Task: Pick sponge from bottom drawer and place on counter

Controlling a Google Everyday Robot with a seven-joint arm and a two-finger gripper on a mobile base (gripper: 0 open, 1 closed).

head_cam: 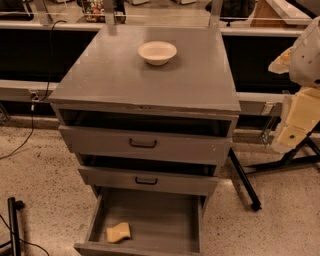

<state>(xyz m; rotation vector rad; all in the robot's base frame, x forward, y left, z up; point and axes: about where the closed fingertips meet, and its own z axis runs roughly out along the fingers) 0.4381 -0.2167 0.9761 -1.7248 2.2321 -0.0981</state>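
Sponge is lying in the pulled-out bottom drawer.
I'm seeing it resting on that drawer's floor near the front-left corner. The counter is sitting above the drawer, carrying a white bowl. My tool is hanging up and right of the drawer; released or clenched, I cannot tell.

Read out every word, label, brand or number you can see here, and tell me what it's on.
None: no readable word, number or brand shows anywhere.
Matte grey cabinet counter, round white bowl, pale yellow foam sponge in the open grey bottom drawer: all unmarked.
Robot's yellowish tool, at the right edge beside the cabinet: no lettering visible.
Small colourful items at the far top: too small to read.
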